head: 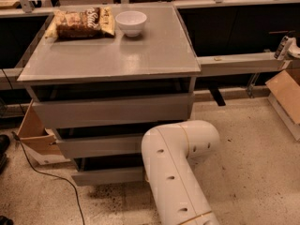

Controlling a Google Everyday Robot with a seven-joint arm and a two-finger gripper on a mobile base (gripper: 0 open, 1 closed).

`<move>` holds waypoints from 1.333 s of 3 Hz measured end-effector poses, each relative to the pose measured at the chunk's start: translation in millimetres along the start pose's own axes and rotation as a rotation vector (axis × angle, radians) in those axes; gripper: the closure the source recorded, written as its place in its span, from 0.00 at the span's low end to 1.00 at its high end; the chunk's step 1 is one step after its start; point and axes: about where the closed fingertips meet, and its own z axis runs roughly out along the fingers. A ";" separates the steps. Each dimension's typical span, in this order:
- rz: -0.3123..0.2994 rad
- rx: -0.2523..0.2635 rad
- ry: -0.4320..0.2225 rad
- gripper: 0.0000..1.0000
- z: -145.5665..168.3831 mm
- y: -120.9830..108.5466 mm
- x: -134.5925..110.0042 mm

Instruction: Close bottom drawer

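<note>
The bottom drawer [107,176] is the lowest, slimmest grey front of the grey cabinet [112,55]. It stands out only a little, with a dark gap above its front. My white arm [180,172] reaches down at the drawer's right end. The gripper is hidden behind the arm, at or near the drawer front. The middle drawer [101,146] and the top drawer [112,110] sit above it.
A white bowl [131,22] and a snack bag [80,23] lie on the cabinet top. A cardboard box [33,135] stands at the cabinet's left, another [286,95] at the right. A black cable [51,177] runs over the speckled floor. A grey beam [239,62] crosses behind.
</note>
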 end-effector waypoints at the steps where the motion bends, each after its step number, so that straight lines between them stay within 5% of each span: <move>1: 0.000 0.000 0.000 1.00 0.0 0.0 0.0; 4: -0.114 0.094 -0.071 1.00 8.5 -44.5 -26.8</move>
